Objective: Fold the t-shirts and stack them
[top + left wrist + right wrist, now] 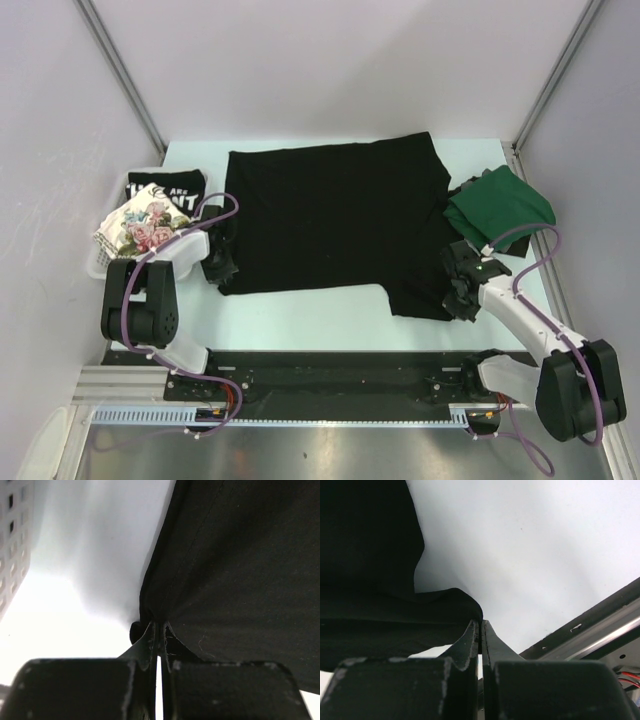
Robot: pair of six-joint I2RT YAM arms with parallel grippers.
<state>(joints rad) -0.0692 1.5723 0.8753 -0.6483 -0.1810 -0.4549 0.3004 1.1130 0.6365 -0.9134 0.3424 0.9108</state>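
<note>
large plain black cloth t-shirt point(335, 215) spread flat mid table. left gripper point(224, 272) fingers together, clamped on its near-left corner. right gripper point(460, 298) fingers together, clamped on its near-right corner. dark green cloth shirt point(500, 208) crumpled at right edge, touching black one. black white-lettered shirt point(165, 188) and white floral-print shirt point(140, 225) lie in white slatted plastic basket point(97, 262), far left.

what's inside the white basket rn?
Two shirts: a white floral-print shirt at the near end, a black shirt with white lettering at the far end of the basket. Anything beneath them is covered.
</note>
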